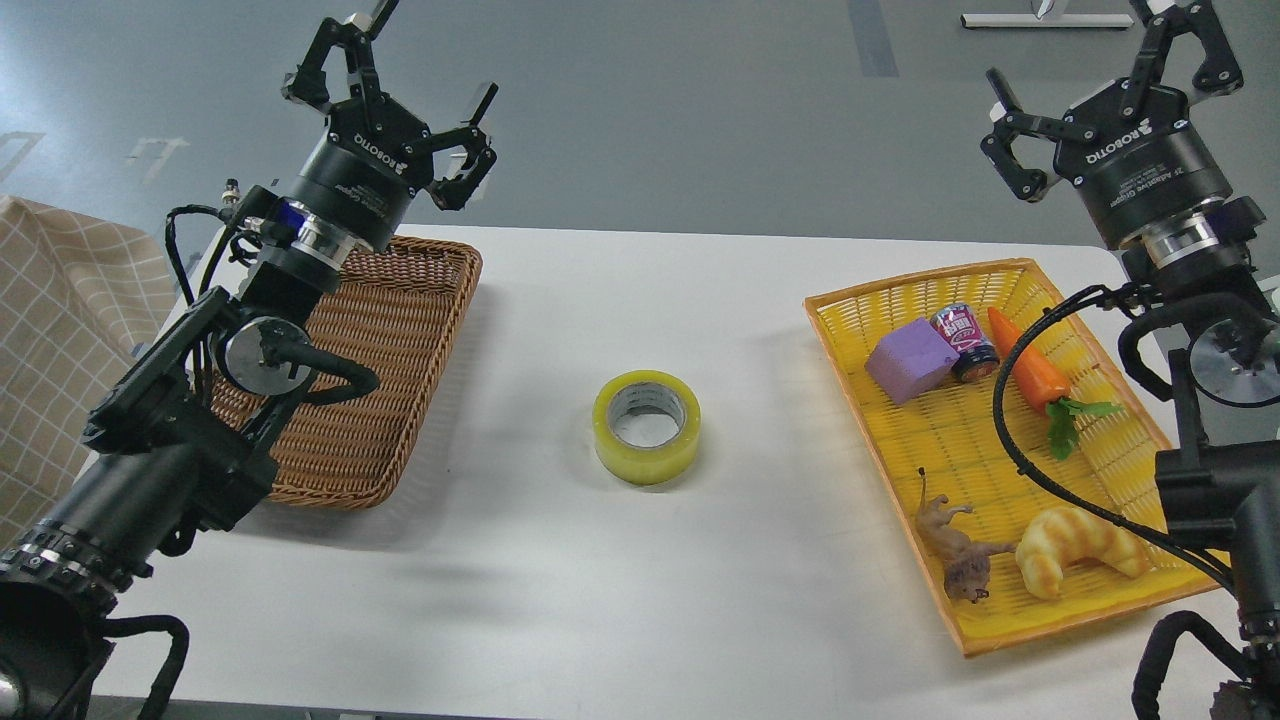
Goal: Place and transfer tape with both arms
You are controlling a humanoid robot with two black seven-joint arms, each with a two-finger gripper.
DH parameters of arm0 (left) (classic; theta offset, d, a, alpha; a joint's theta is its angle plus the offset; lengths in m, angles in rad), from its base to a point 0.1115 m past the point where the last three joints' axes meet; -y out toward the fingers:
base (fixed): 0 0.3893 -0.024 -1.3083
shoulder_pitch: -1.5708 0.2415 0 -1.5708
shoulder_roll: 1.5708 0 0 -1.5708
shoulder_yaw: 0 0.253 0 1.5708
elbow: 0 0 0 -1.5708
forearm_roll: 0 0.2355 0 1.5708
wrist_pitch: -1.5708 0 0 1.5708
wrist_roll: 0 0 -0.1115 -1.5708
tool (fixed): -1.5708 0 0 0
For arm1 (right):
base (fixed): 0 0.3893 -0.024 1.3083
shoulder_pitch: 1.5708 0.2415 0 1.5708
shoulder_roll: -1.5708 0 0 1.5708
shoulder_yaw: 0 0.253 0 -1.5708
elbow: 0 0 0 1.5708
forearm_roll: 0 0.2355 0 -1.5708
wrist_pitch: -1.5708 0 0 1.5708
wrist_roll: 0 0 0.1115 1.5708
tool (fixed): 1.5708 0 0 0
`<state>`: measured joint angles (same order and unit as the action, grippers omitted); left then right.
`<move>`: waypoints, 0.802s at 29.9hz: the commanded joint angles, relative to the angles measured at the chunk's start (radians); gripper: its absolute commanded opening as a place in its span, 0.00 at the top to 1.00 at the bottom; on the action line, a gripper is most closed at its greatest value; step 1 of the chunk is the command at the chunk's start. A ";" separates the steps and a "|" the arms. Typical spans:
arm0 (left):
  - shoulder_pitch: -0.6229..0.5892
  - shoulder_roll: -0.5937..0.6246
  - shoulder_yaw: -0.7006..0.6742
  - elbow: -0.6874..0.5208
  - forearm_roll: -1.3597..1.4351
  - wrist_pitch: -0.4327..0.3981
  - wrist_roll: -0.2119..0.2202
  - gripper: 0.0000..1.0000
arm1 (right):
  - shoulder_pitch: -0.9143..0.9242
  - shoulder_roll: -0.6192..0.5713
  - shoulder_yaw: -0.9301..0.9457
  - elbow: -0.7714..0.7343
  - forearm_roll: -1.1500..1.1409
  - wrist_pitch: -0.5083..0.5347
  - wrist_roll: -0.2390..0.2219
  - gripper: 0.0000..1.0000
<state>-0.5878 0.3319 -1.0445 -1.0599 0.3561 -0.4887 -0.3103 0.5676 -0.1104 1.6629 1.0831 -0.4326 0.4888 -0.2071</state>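
The tape (646,426), a yellow translucent roll with a grey-white core, lies flat on the white table (620,580) at its middle. My left gripper (425,55) is open and empty, raised above the far end of the brown wicker basket (370,400), well to the left of the tape. My right gripper (1090,45) is open and empty, raised above the far right corner of the table, behind the yellow tray (985,450).
The yellow tray holds a purple block (908,358), a small can (965,342), a toy carrot (1030,368), a toy animal (955,548) and a croissant toy (1080,545). A checked cloth (60,330) lies at the far left.
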 commanded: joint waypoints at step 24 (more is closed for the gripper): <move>-0.112 0.186 0.175 -0.038 0.570 0.000 -0.003 0.02 | -0.077 -0.023 0.001 0.009 0.000 0.000 0.000 0.00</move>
<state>-0.6663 0.4950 -0.9171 -1.0968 0.8553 -0.4891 -0.3115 0.4968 -0.1292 1.6645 1.0935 -0.4326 0.4887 -0.2071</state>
